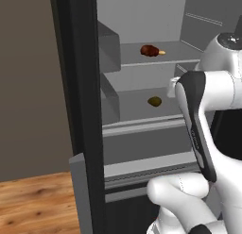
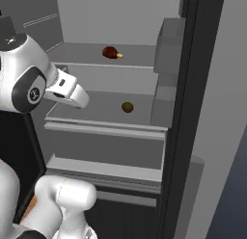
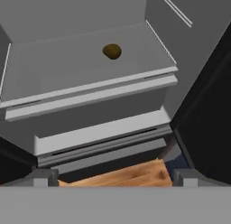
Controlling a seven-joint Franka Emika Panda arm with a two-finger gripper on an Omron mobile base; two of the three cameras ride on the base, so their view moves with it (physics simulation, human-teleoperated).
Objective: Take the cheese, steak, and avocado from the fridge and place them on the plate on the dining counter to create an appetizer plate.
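Note:
The fridge [image 1: 80, 87] stands open in front of me, pale grey inside. On its upper shelf lies the steak [image 1: 150, 50] [image 2: 110, 52], a reddish-brown lump. A small yellow-orange bit pokes out beside it, and I cannot tell whether that is the cheese. One shelf lower sits the olive-brown avocado [image 1: 154, 101] [image 2: 127, 107] [image 3: 112, 51]. My gripper [image 3: 115, 178] is open and empty, fingertips wide apart, outside the fridge in front of the lower shelf and well back from the avocado. The plate and the dining counter are out of view.
Grey door bins [image 1: 108, 54] [image 2: 166, 45] jut along one side of the shelves. Below the avocado's shelf are a drawer front [image 3: 99, 105] and lower ledges. My own forearm [image 1: 198, 124] crosses in front of the fridge's right part. Wooden floor [image 1: 38, 200] lies to the left.

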